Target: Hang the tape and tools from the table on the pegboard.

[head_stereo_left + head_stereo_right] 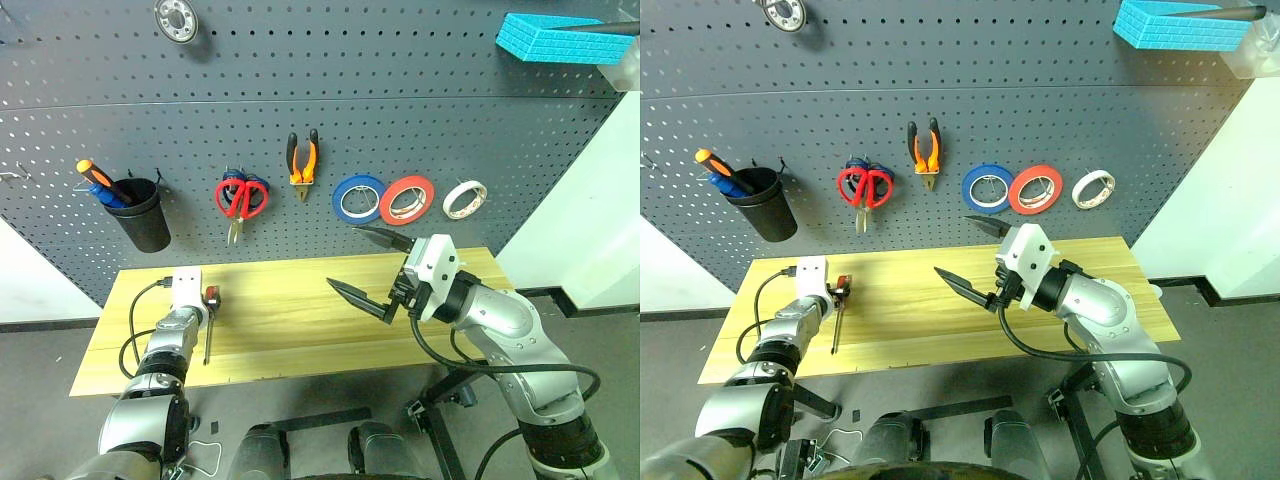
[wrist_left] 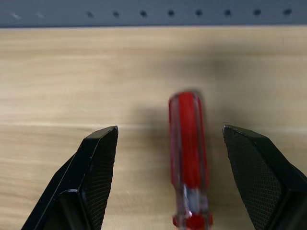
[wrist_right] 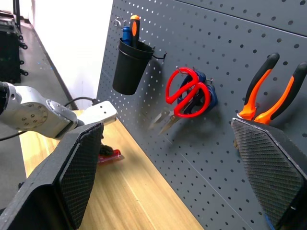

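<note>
Left claw hovering wide, straddling the screwdriver — last tool lying near the desk's left edge.
Next: lowering, closing on the red handle; right claw waiting wide, empty.

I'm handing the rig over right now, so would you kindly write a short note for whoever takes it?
Left gripper: open, fingers either side of the red-handled screwdriver lying on the table, not yet gripped.
Right gripper: open, empty, raised above the table.
Done: pliers, red scissors and whitish tape hang on the pegboard.
Left: grasp the screwdriver and hang it.
</note>
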You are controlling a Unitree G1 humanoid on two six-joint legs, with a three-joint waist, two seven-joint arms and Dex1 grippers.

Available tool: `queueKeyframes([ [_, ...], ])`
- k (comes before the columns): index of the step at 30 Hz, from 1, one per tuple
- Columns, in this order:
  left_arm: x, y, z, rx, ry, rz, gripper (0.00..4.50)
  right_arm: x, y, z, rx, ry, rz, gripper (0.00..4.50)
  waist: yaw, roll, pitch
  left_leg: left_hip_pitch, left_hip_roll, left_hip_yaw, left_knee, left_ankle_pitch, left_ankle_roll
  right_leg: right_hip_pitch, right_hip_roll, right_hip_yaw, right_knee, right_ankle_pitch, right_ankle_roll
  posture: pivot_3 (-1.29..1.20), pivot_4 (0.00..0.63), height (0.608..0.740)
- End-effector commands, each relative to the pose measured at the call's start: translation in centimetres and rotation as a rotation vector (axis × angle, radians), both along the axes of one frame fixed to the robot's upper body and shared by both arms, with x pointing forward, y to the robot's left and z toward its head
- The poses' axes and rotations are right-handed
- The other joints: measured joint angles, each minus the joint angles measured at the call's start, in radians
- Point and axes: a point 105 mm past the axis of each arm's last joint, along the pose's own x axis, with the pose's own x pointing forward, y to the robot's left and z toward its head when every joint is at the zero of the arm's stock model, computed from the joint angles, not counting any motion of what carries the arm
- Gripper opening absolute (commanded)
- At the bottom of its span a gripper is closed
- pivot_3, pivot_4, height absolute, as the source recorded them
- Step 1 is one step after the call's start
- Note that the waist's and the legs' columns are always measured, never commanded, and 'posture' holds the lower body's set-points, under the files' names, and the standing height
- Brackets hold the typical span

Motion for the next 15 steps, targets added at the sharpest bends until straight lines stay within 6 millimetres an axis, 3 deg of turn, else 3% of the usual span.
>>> queueKeyframes([
  [1, 0.3, -0.4, 0.0, 0.016, 0.022, -0.028, 3.63, -0.1, -0.1, 1.0, 0.004, -0.047, -0.004, 4.50, 0.000, 0.000, 0.000, 0.000, 0.000, 0.000, 0.000, 0.000, 0.000, 0.000, 0.000, 0.000, 0.000, 0.000, 0.000, 0.03, 0.042, 0.712],
  [6, 0.3, -0.8, -0.4, 0.020, 0.047, -0.040, 3.63, 0.0, -0.1, 1.0, 0.005, -0.045, -0.014, 4.50, 0.000, 0.000, 0.000, 0.000, 0.000, 0.000, 0.000, 0.000, 0.000, 0.000, 0.000, 0.000, 0.000, 0.000, 0.000, 0.03, 0.042, 0.712],
  [7, 0.4, -0.9, -0.4, 0.023, 0.047, -0.043, 3.46, 0.1, -0.1, 1.0, 0.005, -0.045, -0.016, 4.50, 0.000, 0.000, 0.000, 0.000, 0.000, 0.000, 0.000, 0.000, 0.000, 0.000, 0.000, 0.000, 0.000, 0.000, 0.000, 0.03, 0.042, 0.712],
  [9, 0.5, -1.0, -0.3, 0.025, 0.047, -0.050, 3.04, 0.1, -0.2, 1.0, 0.005, -0.046, -0.019, 4.50, 0.001, 0.000, 0.000, 0.000, 0.000, 0.000, 0.000, 0.000, 0.000, 0.000, 0.000, 0.000, 0.000, 0.000, 0.000, 0.03, 0.042, 0.712],
  [15, 0.7, -1.5, -0.3, 0.024, 0.043, -0.072, 1.02, 0.1, -0.3, 0.9, 0.004, -0.046, -0.026, 4.50, 0.000, 0.000, 0.000, 0.000, 0.000, 0.000, 0.000, 0.000, 0.000, 0.000, 0.000, 0.000, 0.000, 0.000, 0.000, 0.03, 0.042, 0.712],
])
